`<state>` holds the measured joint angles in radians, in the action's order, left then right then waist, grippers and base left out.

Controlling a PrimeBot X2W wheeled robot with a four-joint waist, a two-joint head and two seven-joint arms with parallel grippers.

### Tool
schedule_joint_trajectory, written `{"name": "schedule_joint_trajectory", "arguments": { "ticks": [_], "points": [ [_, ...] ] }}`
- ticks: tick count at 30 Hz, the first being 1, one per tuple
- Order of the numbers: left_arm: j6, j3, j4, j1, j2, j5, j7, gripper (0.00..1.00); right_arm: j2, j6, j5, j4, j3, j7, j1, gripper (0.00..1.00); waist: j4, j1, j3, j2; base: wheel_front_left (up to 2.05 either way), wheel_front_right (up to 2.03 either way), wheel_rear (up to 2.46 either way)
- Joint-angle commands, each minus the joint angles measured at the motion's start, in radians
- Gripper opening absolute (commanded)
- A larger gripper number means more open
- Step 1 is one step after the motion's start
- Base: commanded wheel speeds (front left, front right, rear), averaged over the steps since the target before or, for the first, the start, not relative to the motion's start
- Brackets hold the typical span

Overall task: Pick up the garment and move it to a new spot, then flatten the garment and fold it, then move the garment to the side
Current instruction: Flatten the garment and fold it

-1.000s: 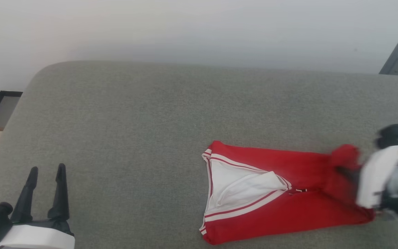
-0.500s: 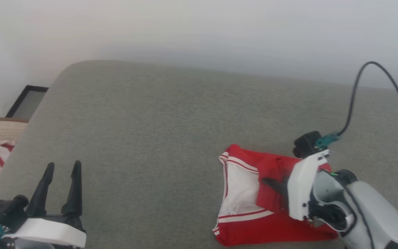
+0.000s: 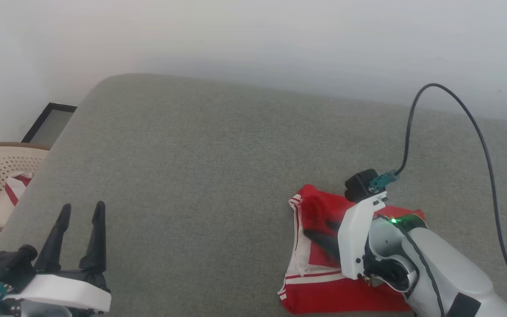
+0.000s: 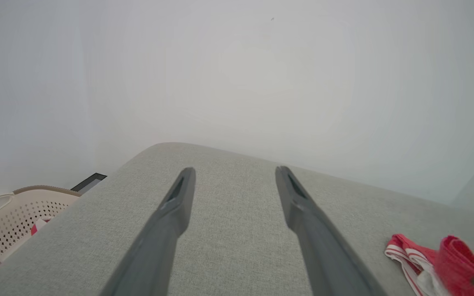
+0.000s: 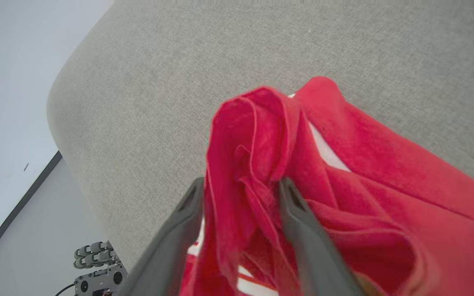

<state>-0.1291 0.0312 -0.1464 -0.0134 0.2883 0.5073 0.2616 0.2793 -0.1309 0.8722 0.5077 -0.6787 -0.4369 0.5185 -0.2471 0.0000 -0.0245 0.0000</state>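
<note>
Right claw (image 5: 241,183) around bunched garment (image 3: 324,296), collar (image 3: 296,229) apparently leftward.

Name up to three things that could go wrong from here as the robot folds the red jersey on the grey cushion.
1. The right gripper has a thick, uneven bunch of the garment between wide-set fingers; it may slip out or fold crooked.
2. The garment lies near the cushion edge and might slide off.
3. The left gripper sits open, far away, so nothing pins the cloth.
</note>
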Motion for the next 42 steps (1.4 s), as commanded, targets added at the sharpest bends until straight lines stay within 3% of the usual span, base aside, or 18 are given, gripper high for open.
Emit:
{"name": "schedule_joint_trajectory", "arguments": {
  "ticks": [1, 8, 16, 29, 37, 42],
  "points": [
    [-0.002, 0.004, 0.004, -0.005, 0.0, 0.008, 0.004, 1.0, 0.0, 0.001, 0.009, 0.003, -0.006, 0.011, 0.01, 1.0, 0.003, 0.0, 0.0, 0.0, 0.0, 0.0, 0.0],
    [-0.002, 0.025, 0.007, 0.008, -0.004, 0.001, 0.004, 1.0, 0.04, 0.001, 0.045, -0.023, -0.051, 0.073, 0.045, 1.0, 0.038, 0.0, 0.007, 0.0, 0.0, 0.0, 0.0],
    [-0.002, 0.044, 0.014, 0.033, -0.004, -0.011, 0.004, 1.0, 0.121, 0.001, 0.024, -0.051, -0.028, 0.204, 0.048, 1.0, 0.097, 0.0, 0.026, 0.0, 0.0, 0.0, 0.0],
    [-0.002, 0.086, 0.032, 0.084, 0.006, -0.023, 0.004, 1.0, 0.215, 0.001, -0.046, -0.026, 0.135, 0.483, -0.06, 1.0, 0.2, 0.0, 0.049, 0.0, 0.0, 0.0, 0.0],
    [-0.002, 0.105, 0.046, 0.111, 0.021, -0.023, 0.004, 1.0, 0.225, 0.001, -0.147, 0.001, 0.268, 0.645, -0.169, 1.0, 0.249, 0.0, 0.053, 0.0, 0.0, 0.0, 0.0],
    [-0.002, 0.102, 0.046, 0.116, 0.026, -0.022, 0.004, 1.0, 0.208, 0.001, -0.198, -0.013, 0.339, 0.68, -0.222, 1.0, 0.264, 0.0, 0.055, 0.0, 0.0, 0.0, 0.0]
  ]
}}
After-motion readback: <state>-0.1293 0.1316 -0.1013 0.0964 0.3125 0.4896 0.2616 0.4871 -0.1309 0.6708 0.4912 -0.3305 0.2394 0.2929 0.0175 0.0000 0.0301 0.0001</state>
